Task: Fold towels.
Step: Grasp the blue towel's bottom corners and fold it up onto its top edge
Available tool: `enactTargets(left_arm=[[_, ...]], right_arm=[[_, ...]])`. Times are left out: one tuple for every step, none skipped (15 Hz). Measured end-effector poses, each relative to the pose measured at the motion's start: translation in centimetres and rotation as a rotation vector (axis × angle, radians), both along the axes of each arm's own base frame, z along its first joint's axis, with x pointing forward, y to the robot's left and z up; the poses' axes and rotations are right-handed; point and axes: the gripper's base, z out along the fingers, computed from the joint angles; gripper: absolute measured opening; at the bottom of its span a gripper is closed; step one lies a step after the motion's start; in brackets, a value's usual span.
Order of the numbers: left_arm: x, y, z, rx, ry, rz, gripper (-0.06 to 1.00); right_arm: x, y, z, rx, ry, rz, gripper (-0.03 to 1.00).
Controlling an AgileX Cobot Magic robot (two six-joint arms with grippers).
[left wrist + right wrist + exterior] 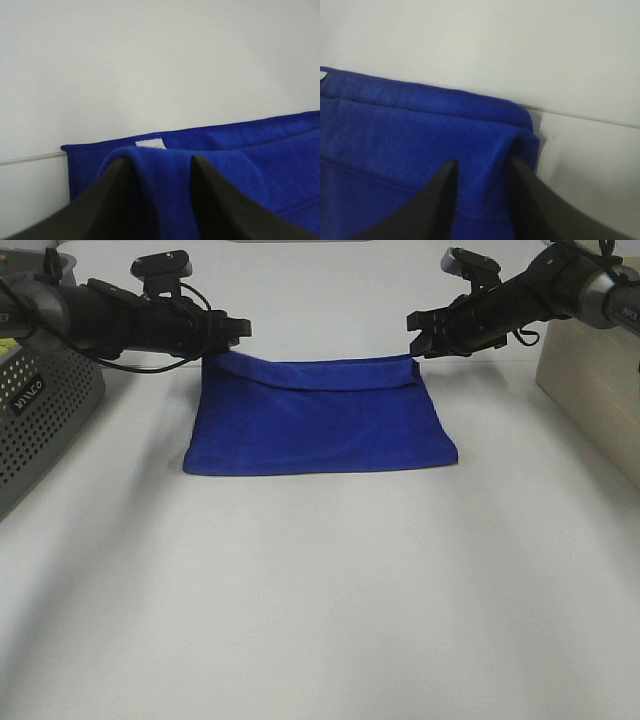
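The royal-blue towel point(320, 425) lies folded in half on the white table point(320, 610), its folded-over edge at the far side. My left gripper point(238, 332) hovers at the towel's far left corner and my right gripper point(415, 338) at the far right corner. In the left wrist view the left gripper point(160, 160) has its jaws apart, with a loose ridge of towel point(250, 165) standing between them beside the white tag point(150, 144). The right gripper point(481, 162) also has parted jaws, with the towel's corner fold point(395, 135) between them.
A grey perforated bin point(40, 410) stands at the left edge of the table, under the left arm. A beige box point(595, 390) stands at the right edge. The table stretches bare in front of the towel.
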Motion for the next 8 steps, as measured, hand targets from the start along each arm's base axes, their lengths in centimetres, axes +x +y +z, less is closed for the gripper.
enactTargets(left_arm=[[0.1, 0.2, 0.1, 0.008, -0.012, 0.021, 0.68], [0.3, 0.6, 0.2, 0.02, -0.028, 0.052, 0.79], [0.3, 0.7, 0.3, 0.024, -0.037, 0.065, 0.85], [0.4, 1.0, 0.7, 0.019, -0.04, 0.065, 0.87], [0.2, 1.1, 1.0, -0.01, -0.01, 0.009, 0.88], [-0.1, 1.0, 1.1, -0.053, 0.033, -0.05, 0.88], [-0.4, 1.2, 0.9, -0.115, 0.093, -0.084, 0.88], [-0.7, 1.9, 0.7, -0.188, 0.176, -0.097, 0.88]], right_arm=[[-0.2, 0.1, -0.1, 0.002, 0.02, 0.016, 0.48], [-0.4, 0.2, -0.2, 0.004, 0.04, 0.032, 0.6], [-0.6, 0.3, -0.1, -0.004, 0.058, 0.053, 0.68], [-0.9, 0.4, 0.2, -0.005, 0.081, 0.075, 0.7], [-1.4, 0.5, 1.1, 0.008, 0.125, 0.098, 0.74], [-1.8, 0.7, 1.9, 0.018, 0.153, 0.116, 0.74], [-2.3, 0.8, 2.6, 0.028, 0.192, 0.139, 0.74], [-2.8, 0.9, 2.9, 0.039, 0.242, 0.16, 0.74]])
